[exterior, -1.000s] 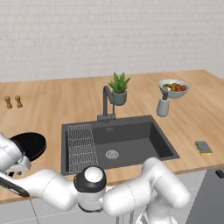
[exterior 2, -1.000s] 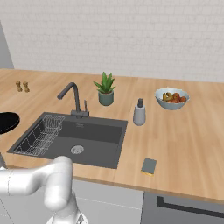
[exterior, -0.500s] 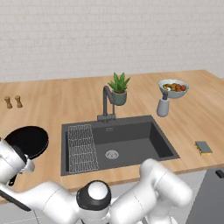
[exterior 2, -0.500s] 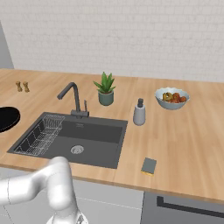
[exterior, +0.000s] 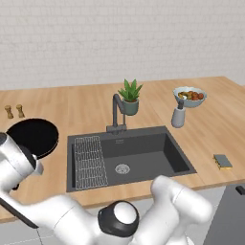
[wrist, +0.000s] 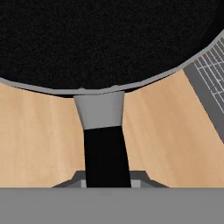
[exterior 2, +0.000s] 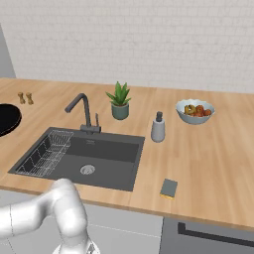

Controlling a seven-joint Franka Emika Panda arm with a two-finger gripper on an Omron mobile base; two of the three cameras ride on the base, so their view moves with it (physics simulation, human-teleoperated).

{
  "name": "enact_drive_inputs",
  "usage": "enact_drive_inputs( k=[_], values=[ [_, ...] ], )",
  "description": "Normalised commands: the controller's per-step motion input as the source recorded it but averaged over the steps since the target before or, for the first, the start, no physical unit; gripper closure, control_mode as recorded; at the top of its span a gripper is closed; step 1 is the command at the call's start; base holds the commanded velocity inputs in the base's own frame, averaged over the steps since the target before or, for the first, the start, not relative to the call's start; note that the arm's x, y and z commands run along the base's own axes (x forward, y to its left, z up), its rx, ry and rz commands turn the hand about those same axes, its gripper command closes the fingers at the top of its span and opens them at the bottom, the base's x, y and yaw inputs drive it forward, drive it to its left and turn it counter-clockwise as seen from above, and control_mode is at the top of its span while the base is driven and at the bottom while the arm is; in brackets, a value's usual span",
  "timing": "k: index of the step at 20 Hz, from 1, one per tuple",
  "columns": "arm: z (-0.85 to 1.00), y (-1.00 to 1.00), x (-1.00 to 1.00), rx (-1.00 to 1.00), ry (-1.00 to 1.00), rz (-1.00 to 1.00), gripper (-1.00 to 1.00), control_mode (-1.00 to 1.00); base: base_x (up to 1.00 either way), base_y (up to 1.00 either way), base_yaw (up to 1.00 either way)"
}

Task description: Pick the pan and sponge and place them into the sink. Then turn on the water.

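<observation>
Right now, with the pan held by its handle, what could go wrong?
1. The pincer grips only the long handle, so the pan might tip or slip.
2. Swinging it toward the sink, it could knock the rack or the faucet.

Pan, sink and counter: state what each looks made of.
Pan: matte black, likely coated metal; a grey collar joins its black handle. Sink: dark grey, dull, perhaps composite or coated metal, with a shiny metal drain. Counter: light wood, by its grain lines.
</observation>
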Motion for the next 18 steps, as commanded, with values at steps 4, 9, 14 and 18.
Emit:
enact_drive_inputs(
  k=[4, 9, 14, 18],
  values=[
    [0.45, -1.00, -0.38, -0.01, -0.03, 0.13, 1.00, -1.00, 0.00, 0.00, 0.00],
    [0.07, -1.00, -0.29, -0.02, -0.14, 0.06, 1.00, -1.00, 0.00, 0.00, 0.00],
    [0.30, -0.98, -0.44, -0.02, -0.03, 0.12, 1.00, -1.00, 0.00, 0.00, 0.00],
    [0.59, -0.83, -0.58, 0.00, 0.00, 0.21, 1.00, -1.00, 0.00, 0.00, 0.00]
  ],
)
